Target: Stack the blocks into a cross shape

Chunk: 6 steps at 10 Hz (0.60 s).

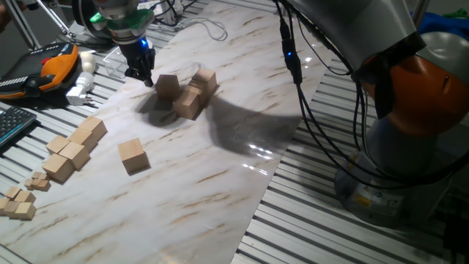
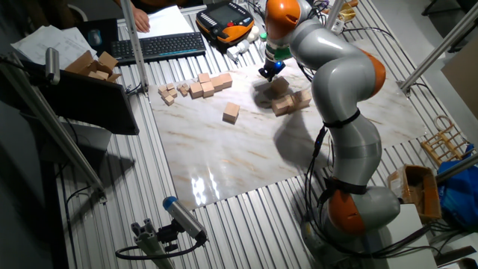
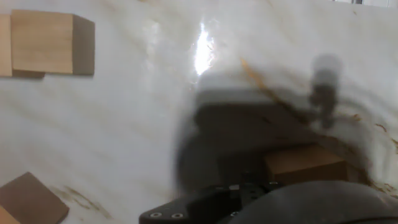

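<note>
A group of three blocks lies at mid-table: one tilted block (image 1: pixel 167 86) (image 2: pixel 280 86) nearest the gripper, one (image 1: pixel 189 103) (image 2: pixel 284 105) in front of it and one (image 1: pixel 204 79) (image 2: pixel 302 97) behind. A fourth block (image 1: pixel 133 155) (image 2: pixel 231 113) lies alone nearer the front. My gripper (image 1: pixel 141 74) (image 2: pixel 269 72) hangs just left of the tilted block, its fingers together and holding nothing. The hand view shows a block (image 3: pixel 53 42) at the top left, another (image 3: pixel 28 199) at the bottom left, and one (image 3: pixel 305 165) beside the dark fingers.
A row of joined tan cubes (image 1: pixel 73 150) (image 2: pixel 209 84) and small cubelets (image 1: pixel 18 202) (image 2: pixel 170 93) lie at the sheet's left edge. A keyboard (image 2: pixel 157 46), an orange pendant (image 1: pixel 51 66) and white parts (image 1: pixel 82 81) lie beyond. The arm's base (image 1: pixel 410 110) and its cables (image 1: pixel 322 125) stand at the right.
</note>
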Each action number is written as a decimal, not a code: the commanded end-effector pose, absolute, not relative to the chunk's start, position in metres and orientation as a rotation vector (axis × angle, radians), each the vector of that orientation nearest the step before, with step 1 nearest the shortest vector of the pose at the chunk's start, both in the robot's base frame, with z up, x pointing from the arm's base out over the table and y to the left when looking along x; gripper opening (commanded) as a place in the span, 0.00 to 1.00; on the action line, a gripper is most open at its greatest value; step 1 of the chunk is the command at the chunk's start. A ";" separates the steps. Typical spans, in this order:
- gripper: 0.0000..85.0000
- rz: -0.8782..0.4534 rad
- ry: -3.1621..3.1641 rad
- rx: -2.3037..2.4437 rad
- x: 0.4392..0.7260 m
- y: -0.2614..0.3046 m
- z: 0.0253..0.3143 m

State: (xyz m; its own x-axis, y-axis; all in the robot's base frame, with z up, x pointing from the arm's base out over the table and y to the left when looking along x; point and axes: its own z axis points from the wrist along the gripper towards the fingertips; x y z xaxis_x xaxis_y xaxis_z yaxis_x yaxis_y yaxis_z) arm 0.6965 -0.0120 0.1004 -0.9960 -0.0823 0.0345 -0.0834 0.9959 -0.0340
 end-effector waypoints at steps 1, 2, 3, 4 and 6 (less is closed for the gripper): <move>0.00 0.059 -3.121 0.139 0.697 -0.012 0.101; 0.00 0.062 -3.133 0.155 0.700 -0.014 0.099; 0.00 0.053 -3.137 0.172 0.708 -0.017 0.096; 0.00 0.039 -3.140 0.182 0.716 -0.020 0.092; 0.00 0.062 -3.153 0.190 0.729 -0.030 0.085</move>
